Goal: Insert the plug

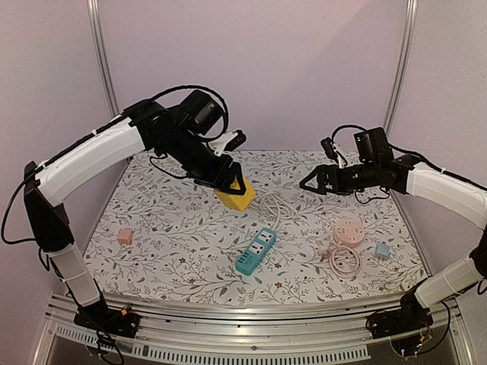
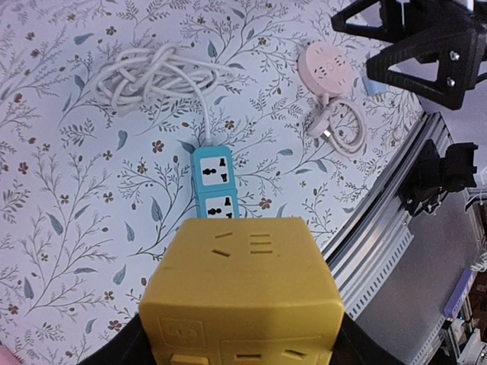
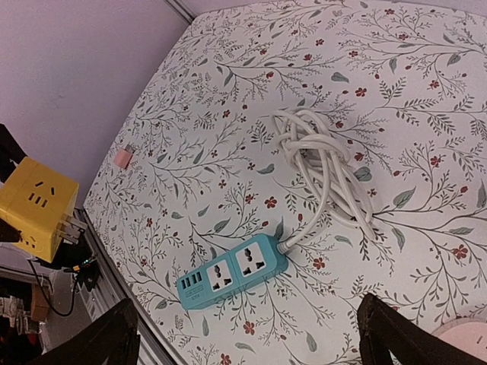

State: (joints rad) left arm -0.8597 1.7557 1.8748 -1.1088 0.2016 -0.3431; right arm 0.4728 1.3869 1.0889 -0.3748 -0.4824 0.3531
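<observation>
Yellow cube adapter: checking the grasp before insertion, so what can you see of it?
The yellow cube adapter is a matte plastic block with rounded edges, socket slots on several faces and metal prongs on one side. The left gripper clamps it from two sides, tilted, off the table, just beyond the teal power strip. Nothing else touches it.

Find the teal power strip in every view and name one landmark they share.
Top external: teal power strip at table centre, below the yellow cube socket.
Left wrist: mid-frame, just above the cube.
Right wrist: lower left of centre.
Shared landmark: the coiled white cord at the strip's end.
</observation>
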